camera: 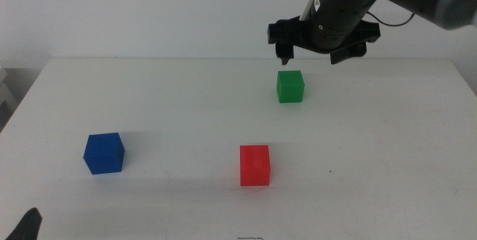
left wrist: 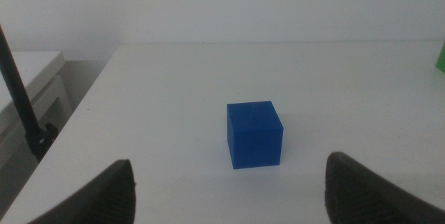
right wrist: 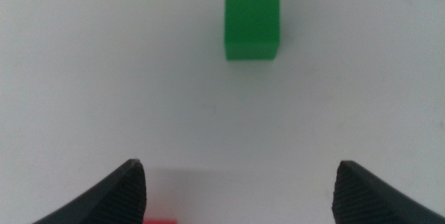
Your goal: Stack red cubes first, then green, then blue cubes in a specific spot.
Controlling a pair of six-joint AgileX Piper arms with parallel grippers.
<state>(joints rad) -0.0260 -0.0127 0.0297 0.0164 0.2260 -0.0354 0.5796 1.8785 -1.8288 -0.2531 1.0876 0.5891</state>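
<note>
**Right arm lines up on the green cube; nothing stacked yet**

All three cubes lie apart on the white table [camera: 186, 91], so no stack has begun. The red cube [camera: 255, 165] sits alone toward the front and serves as the landmark here; judging by the order of the task, it looks like the base, either already in its spot or yet to be moved there. The green cube [camera: 291, 86] stands behind it and a little to the right, well apart. The blue cube [camera: 103, 153] stands far to the left of the red one, roughly level with it.

The right gripper [camera: 322, 45] hangs in the air just behind and above the green cube, jaws spread wide and empty; its wrist view shows the green cube ahead between them. The step in hand appears to be an approach to green. The next move calls for lowering squarely over it and closing on two opposite faces.

The left gripper [left wrist: 229, 182] waits near the table's front-left corner, jaws apart, facing the blue cube.

Each cube is small, plain and matte, all the same size.
</note>
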